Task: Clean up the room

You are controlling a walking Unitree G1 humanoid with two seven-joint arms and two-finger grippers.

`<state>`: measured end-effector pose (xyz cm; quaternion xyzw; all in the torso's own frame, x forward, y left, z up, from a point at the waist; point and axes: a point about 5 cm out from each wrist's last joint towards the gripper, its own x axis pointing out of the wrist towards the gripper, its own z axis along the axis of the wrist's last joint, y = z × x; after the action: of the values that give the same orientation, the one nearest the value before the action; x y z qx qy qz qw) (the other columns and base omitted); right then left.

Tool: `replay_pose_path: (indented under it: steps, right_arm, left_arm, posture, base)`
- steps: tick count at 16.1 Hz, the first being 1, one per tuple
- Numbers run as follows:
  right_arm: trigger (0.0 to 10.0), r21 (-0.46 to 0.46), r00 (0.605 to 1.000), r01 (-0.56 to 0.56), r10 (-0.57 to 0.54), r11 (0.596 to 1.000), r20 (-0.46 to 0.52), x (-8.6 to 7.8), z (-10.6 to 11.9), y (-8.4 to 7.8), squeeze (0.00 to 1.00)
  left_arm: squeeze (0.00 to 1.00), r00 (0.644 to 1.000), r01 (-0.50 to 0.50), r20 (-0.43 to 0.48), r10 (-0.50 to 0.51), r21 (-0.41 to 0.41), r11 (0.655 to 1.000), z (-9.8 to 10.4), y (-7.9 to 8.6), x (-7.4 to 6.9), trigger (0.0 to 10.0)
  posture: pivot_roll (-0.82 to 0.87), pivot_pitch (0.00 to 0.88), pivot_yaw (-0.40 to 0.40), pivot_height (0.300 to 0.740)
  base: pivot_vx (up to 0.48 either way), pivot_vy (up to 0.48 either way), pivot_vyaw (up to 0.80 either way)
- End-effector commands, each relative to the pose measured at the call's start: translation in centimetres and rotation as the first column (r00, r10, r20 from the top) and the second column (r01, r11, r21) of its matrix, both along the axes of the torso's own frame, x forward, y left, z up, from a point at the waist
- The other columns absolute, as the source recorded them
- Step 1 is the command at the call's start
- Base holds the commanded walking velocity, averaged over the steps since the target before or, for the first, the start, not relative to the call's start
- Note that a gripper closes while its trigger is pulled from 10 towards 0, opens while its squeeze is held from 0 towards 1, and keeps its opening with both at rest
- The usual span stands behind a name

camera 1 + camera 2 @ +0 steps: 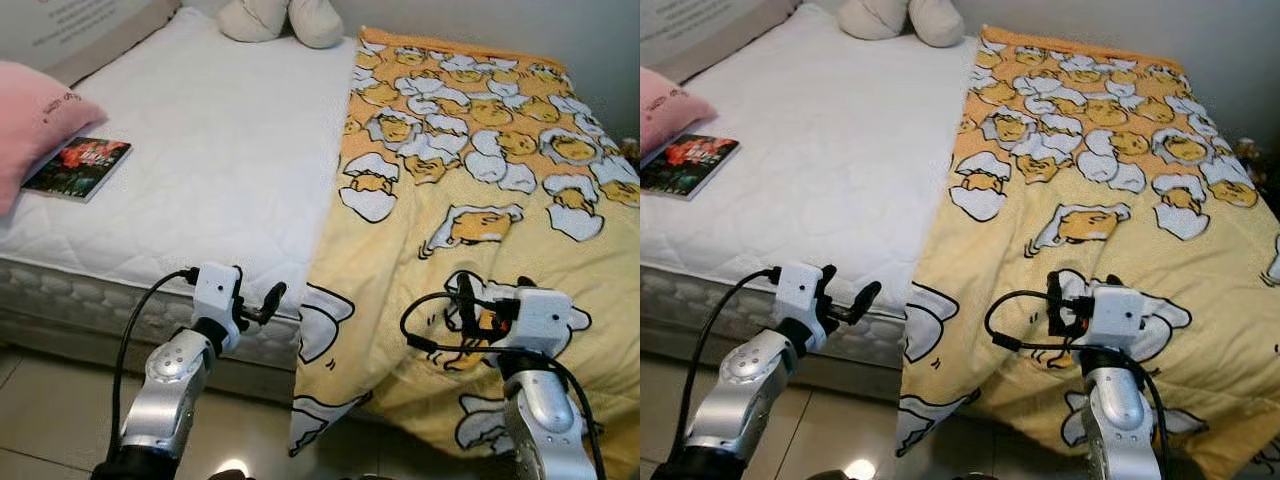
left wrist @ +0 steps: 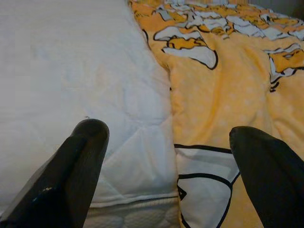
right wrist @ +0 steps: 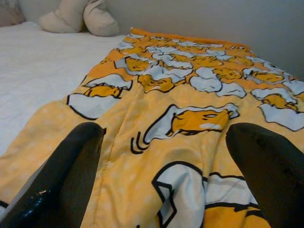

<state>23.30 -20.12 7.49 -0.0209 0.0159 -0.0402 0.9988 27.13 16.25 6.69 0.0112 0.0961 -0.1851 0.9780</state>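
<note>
A yellow blanket [image 1: 480, 170] printed with cartoon egg figures covers the right half of the bed and hangs over its front edge. The white mattress [image 1: 220, 140] lies bare on the left half. My left gripper [image 1: 262, 305] is open at the mattress's front edge, just left of the blanket's hanging edge, with nothing between its fingers [image 2: 71, 175]. My right gripper [image 1: 475, 305] is open low over the blanket's front part, and the blanket [image 3: 190, 118] stretches ahead of it.
A book [image 1: 80, 167] with a dark cover lies at the mattress's left side, beside a pink pillow [image 1: 30, 120]. A beige plush toy [image 1: 285, 18] sits at the far end by the wall. Tiled floor [image 1: 50, 420] runs along the bed's front.
</note>
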Motion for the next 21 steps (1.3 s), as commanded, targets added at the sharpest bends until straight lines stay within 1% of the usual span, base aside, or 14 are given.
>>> replay_pose_path:
  steps: [1, 3, 6, 7, 11, 13, 14, 16, 18, 19, 20, 21]
  right_arm:
    - [10.0, 0.002, 1.000, -0.006, 0.006, 1.000, -0.005, 0.2, -0.2, -0.1, 0.03]
    - [10.0, 0.000, 1.000, -0.020, 0.020, 1.000, -0.009, 0.4, -0.3, 0.0, 0.03]
    - [10.0, 0.000, 0.999, -0.038, 0.038, 0.999, -0.008, 1.2, -0.2, 0.1, 0.04]
    - [10.0, 0.001, 0.999, -0.043, 0.043, 0.999, -0.007, 1.3, -0.2, 0.2, 0.04]
    - [10.0, -0.004, 0.999, -0.042, 0.042, 0.999, -0.003, 1.5, -0.1, 0.1, 0.05]
    - [10.0, -0.009, 0.999, -0.038, 0.038, 0.999, 0.003, 1.4, -0.1, 0.0, 0.05]
    - [10.0, -0.013, 0.999, -0.032, 0.032, 0.999, 0.009, 1.3, 0.0, -0.2, 0.04]
    - [10.0, -0.014, 0.999, -0.032, 0.032, 0.999, 0.010, 1.3, 0.0, -0.3, 0.04]
    - [10.0, -0.016, 0.999, -0.033, 0.033, 0.999, 0.012, 1.3, 0.0, -0.3, 0.04]
    - [10.0, -0.016, 0.999, -0.033, 0.034, 0.999, 0.013, 1.3, 0.0, -0.3, 0.04]
    - [10.0, -0.017, 0.999, -0.036, 0.036, 0.999, 0.012, 1.2, 0.0, -0.3, 0.04]
    - [10.0, -0.020, 0.999, -0.038, 0.038, 0.999, 0.010, 1.1, 0.0, -0.3, 0.04]
  left_arm:
    - [0.00, 1.000, -0.002, 0.004, 0.002, 0.002, 1.000, 0.5, -0.1, -0.1, 10.0]
    - [0.00, 1.000, -0.022, 0.019, 0.022, 0.001, 1.000, 1.0, -0.1, -0.2, 10.0]
    - [0.00, 0.998, -0.034, 0.044, 0.035, -0.007, 0.999, 2.1, -0.6, -0.3, 10.0]
    - [0.00, 0.998, -0.033, 0.054, 0.034, -0.014, 0.999, 2.6, -0.8, -0.4, 10.0]
    - [0.00, 0.997, -0.023, 0.069, 0.024, -0.019, 1.000, 3.3, -1.3, 0.0, 10.0]
    - [0.00, 0.997, -0.028, 0.067, 0.030, -0.017, 0.999, 3.3, -1.3, 0.2, 10.0]
    - [0.00, 0.997, -0.032, 0.065, 0.034, -0.024, 0.999, 3.4, -1.5, 0.3, 10.0]
    - [0.00, 0.998, -0.025, 0.065, 0.027, -0.026, 0.999, 3.3, -1.9, 0.3, 10.0]
    - [0.00, 0.998, -0.024, 0.063, 0.026, -0.029, 0.999, 3.3, -2.0, 0.6, 10.0]
    - [0.00, 0.998, -0.025, 0.061, 0.027, -0.037, 0.999, 3.3, -2.0, 0.9, 10.0]
    - [0.00, 0.998, -0.021, 0.052, 0.022, -0.029, 0.999, 3.0, -2.1, 1.4, 10.0]
    - [0.00, 0.998, -0.022, 0.052, 0.024, -0.032, 0.999, 3.0, -2.1, 1.6, 10.0]
  posture:
    - [0.12, 0.002, -0.090, 0.740]
    - [0.13, 0.002, -0.104, 0.740]
    - [0.14, 0.005, -0.112, 0.740]
    - [0.14, 0.004, -0.112, 0.740]
    - [0.13, 0.003, -0.106, 0.740]
    - [0.12, 0.000, -0.106, 0.740]
    - [0.12, 0.000, -0.106, 0.740]
    - [0.11, 0.000, -0.108, 0.740]
    - [0.11, 0.000, -0.109, 0.740]
    - [0.11, 0.000, -0.109, 0.740]
    - [0.10, 0.002, -0.109, 0.740]
    - [0.10, 0.001, -0.109, 0.740]
  base:
    - [0.000, 0.000, 0.00]
    - [0.000, 0.000, 0.00]
    - [0.000, 0.000, 0.00]
    - [0.000, 0.000, -0.80]
    - [0.000, 0.454, -0.80]
    - [0.000, 0.382, -0.78]
    - [0.000, 0.000, 0.00]
    - [0.000, 0.000, 0.00]
    - [0.000, 0.000, 0.00]
    - [0.000, 0.000, 0.00]
    - [0.000, 0.000, 0.00]
    - [0.000, 0.000, 0.00]
